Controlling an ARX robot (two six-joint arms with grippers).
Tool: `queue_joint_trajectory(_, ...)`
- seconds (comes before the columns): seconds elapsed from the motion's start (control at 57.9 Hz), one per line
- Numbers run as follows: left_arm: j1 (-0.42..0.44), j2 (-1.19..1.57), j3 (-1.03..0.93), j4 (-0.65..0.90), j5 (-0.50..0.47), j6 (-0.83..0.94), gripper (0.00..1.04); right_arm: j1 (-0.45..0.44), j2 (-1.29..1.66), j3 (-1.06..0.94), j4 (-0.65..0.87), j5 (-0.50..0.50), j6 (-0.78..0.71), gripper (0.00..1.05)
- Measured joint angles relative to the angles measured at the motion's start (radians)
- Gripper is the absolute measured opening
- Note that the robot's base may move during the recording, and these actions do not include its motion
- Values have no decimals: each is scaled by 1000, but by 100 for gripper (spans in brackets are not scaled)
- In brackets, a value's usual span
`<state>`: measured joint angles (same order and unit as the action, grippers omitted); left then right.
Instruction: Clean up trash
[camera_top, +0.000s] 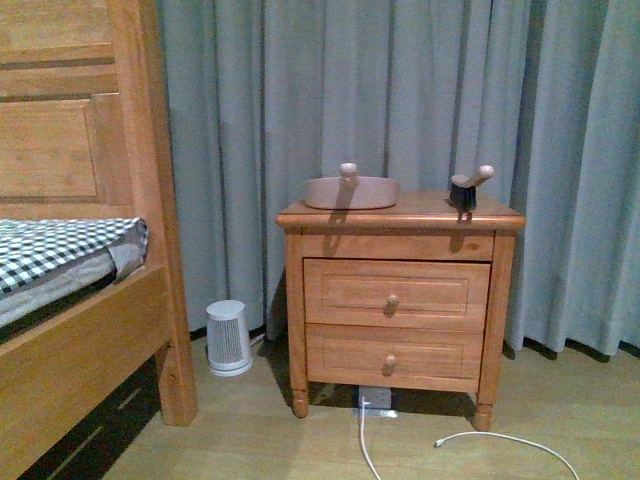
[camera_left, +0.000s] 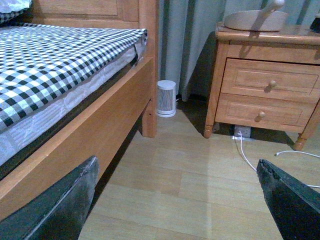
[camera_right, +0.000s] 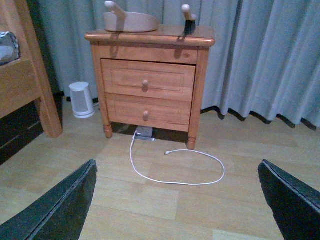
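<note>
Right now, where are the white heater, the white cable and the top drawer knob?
Heater (camera_top: 229, 337): front view, middle of its grille.
Cable (camera_right: 131, 155): right wrist view, its straight stretch.
Top drawer knob (camera_top: 392, 300): front view, its round face.

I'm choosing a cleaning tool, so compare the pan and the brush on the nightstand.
The pan is wide, low and pale wood; the brush is small with dark bristles. The pan sits left of the middle of the nightstand top; the brush stands near its right edge. Both have a rounded, light wooden handle sticking up.
</note>
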<state>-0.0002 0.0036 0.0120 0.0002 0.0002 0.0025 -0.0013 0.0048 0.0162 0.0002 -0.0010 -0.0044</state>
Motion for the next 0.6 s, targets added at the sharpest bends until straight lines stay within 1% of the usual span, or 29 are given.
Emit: queue_joint_trajectory(0.604, 0, 0, 0, 0, 0, 0, 97, 0, 0, 0, 0, 0, 0, 97)
